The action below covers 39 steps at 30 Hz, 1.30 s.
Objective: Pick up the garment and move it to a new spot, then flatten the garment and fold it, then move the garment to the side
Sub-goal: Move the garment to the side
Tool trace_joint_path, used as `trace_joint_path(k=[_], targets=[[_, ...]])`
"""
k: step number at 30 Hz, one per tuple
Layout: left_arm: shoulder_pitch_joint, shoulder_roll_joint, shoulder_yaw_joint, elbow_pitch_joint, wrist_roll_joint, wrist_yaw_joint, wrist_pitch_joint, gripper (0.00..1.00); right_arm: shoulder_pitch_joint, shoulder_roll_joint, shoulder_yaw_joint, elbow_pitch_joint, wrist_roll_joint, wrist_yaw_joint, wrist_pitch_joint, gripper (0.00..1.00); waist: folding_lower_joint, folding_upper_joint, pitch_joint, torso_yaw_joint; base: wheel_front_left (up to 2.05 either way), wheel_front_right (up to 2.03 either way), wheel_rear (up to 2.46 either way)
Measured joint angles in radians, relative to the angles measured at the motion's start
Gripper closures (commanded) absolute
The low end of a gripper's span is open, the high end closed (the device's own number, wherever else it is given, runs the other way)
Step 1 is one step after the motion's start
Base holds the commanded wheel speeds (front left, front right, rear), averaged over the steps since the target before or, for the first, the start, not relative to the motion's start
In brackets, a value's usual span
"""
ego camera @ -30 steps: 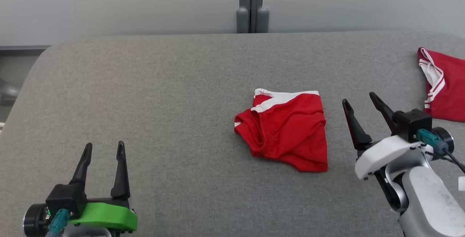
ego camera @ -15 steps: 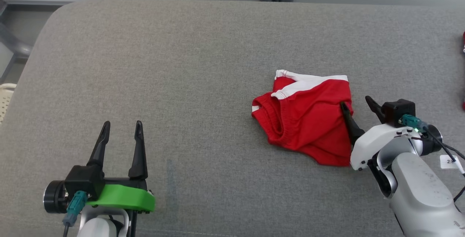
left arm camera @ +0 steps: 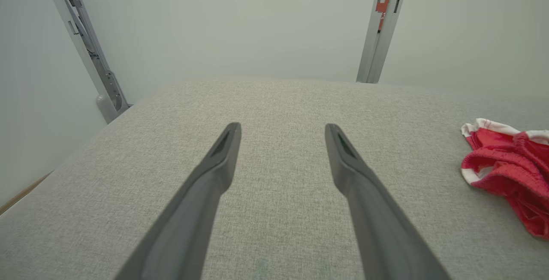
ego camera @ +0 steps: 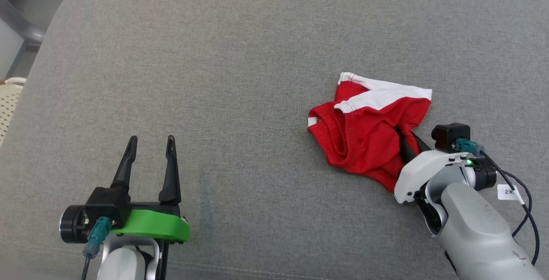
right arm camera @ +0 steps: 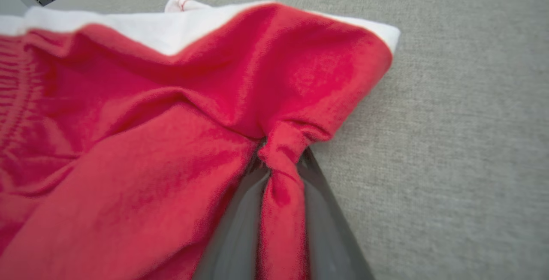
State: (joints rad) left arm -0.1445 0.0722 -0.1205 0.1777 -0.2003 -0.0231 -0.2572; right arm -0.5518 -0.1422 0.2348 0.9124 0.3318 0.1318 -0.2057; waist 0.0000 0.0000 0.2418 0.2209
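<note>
First, left gripper (ego camera: 152,138): at the near left, jaws spread wide with nothing between them. The garment (ego camera: 364,134) lies well off to their right, clear of them.
Right gripper (ego camera: 408,137): at the near right, jaws clamped on a bunched fold at the garment's right edge. In the right wrist view, a twisted red strip runs down between the two fingers (right arm camera: 326,211).
Garment position: on the worktop (ego camera: 240,78), right of centre. Its near right part is pinched in the jaws and the rest lies on the grey surface.
Jaw build: long, dark and smooth, tapering to narrow tips. A green bracket (ego camera: 150,228) sits behind the left pair and a white shell (ego camera: 422,168) behind the right.
Garment look: soft red cloth, crumpled into loose folds that pull toward the pinch. A gathered, ribbed waistband opens on its left side. A white band runs along the far edge, with thin red stripes at its far left corner.
Worktop: covered in matte grey woven fabric, flat, with a rounded far left corner.
Beyond the left edge: a pale perforated basket (ego camera: 8,100).
Farthest: a grey metal post (left arm camera: 384,27) against a plain pale wall (left arm camera: 236,22).
</note>
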Motion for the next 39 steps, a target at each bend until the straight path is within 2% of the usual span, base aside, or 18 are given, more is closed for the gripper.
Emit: trace_joint_path(k=[3,6,15,26,35,39], targets=[[0.000,-0.001,-0.001,0.002,0.000,0.002,-0.001,0.00,-0.015,-0.013,0.018,0.011,0.005,0.001,-0.016,1.00,0.0000,0.0000,0.001,-0.010,0.00,0.00,0.00],[-0.004,-0.003,-0.008,0.003,0.000,0.002,-0.002,0.00,-0.045,-0.055,0.046,0.004,0.001,0.001,-0.026,1.00,0.0000,0.0000,0.007,-0.022,0.00,0.00,0.00],[-0.067,-0.010,-0.026,-0.034,0.019,0.012,-0.005,0.00,-0.193,-0.301,0.142,-0.084,0.012,0.000,-0.013,1.00,0.0001,0.0000,0.084,-0.074,0.00,0.00,0.00],[-0.174,0.007,-0.052,-0.073,0.078,0.019,-0.007,0.00,-0.359,-0.620,0.215,-0.193,0.118,0.000,0.043,1.00,0.0001,0.0000,0.232,-0.182,0.00,0.00,0.00],[-0.225,0.019,-0.089,-0.133,0.109,0.020,0.007,0.00,-0.451,-0.819,0.251,-0.201,0.225,0.000,0.098,1.00,0.0002,0.0000,0.347,-0.271,0.00,0.00,0.00],[-0.227,0.024,-0.097,-0.159,0.115,0.020,0.014,0.00,-0.487,-0.845,0.273,-0.173,0.271,0.000,0.109,1.00,0.0002,0.0000,0.384,-0.294,0.00,0.00,0.00]])
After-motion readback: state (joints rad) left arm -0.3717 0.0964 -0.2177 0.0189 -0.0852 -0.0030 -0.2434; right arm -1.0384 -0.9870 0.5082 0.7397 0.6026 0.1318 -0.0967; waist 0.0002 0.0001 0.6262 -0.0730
